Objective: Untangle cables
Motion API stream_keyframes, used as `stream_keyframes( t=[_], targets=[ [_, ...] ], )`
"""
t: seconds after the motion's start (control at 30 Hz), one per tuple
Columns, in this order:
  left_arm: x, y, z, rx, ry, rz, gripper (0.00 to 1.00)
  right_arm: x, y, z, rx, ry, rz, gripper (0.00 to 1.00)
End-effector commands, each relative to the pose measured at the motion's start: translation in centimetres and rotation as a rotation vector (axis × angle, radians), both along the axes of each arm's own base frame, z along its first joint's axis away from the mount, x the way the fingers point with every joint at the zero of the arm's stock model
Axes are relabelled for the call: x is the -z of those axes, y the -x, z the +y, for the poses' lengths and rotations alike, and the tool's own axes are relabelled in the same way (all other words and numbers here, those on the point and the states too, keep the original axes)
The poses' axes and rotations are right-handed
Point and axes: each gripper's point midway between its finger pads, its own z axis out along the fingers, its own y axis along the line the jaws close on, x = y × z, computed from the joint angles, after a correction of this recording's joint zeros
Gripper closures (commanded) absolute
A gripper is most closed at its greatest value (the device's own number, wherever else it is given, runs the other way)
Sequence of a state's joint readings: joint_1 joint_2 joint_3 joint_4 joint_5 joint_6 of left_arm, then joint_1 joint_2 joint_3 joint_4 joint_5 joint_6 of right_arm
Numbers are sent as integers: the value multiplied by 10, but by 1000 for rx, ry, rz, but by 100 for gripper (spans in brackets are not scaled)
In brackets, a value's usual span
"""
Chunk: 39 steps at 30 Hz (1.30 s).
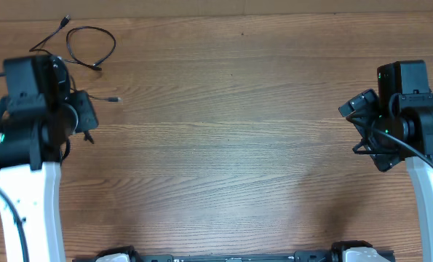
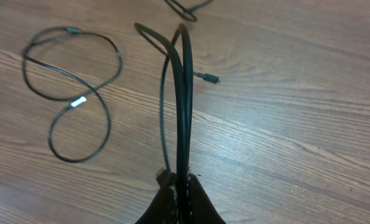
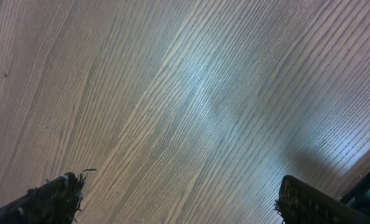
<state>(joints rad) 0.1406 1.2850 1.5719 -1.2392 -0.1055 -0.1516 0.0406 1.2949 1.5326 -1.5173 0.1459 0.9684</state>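
Note:
In the left wrist view my left gripper (image 2: 180, 182) is shut on a thin black cable (image 2: 186, 93). That cable rises from the jaws in a narrow doubled loop, and a small plug (image 2: 212, 79) sticks out to its right. A second cable (image 2: 104, 81) lies loose on the wood to the left in a figure-eight with a silver plug (image 2: 78, 102). A bit of a third cable (image 2: 186, 10) shows at the top edge. Overhead, the left gripper (image 1: 85, 120) sits at the far left, below a looped cable (image 1: 113, 45). My right gripper (image 3: 181, 190) is open over bare wood, far right (image 1: 358, 127).
The wooden table (image 1: 231, 145) stretches between the two arms. All the cables are toward its left side. The arm bases (image 1: 347, 255) stand along the front edge.

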Motion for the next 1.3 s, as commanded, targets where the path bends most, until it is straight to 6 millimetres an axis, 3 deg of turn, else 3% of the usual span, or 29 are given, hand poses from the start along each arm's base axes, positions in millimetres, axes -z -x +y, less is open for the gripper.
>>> stream_keyframes(
  t=[0.0,0.23,0.27,0.43,0.73,0.87,1.13,1.2,1.27],
  targets=[
    [-7,7,5,15,-56,2,96,-9,-2,-3,6,9,-35,0],
    [13,6,-2,91,-42,97,96,-9,-2,-3,6,9,-35,0],
    [32,7,-1,104,-37,190,96,-9,-2,-3,6,9,-35,0],
    [71,4,7,114,-54,378,96,-10,-2,-3,6,9,-36,0],
    [136,-68,29,4,-87,395,96,-9,-2,-3,6,9,-35,0],
    [172,-95,8,84,-12,401,96,-10,-2,-3,6,9,-36,0],
    [232,-102,-30,207,-27,541,91,-9,-2,-3,6,9,-35,0],
    [243,-102,-38,229,-44,570,88,-9,-2,-3,6,9,-35,0],
    [248,-102,-46,250,-52,583,75,-9,-2,-3,6,9,-35,0]
  ],
)
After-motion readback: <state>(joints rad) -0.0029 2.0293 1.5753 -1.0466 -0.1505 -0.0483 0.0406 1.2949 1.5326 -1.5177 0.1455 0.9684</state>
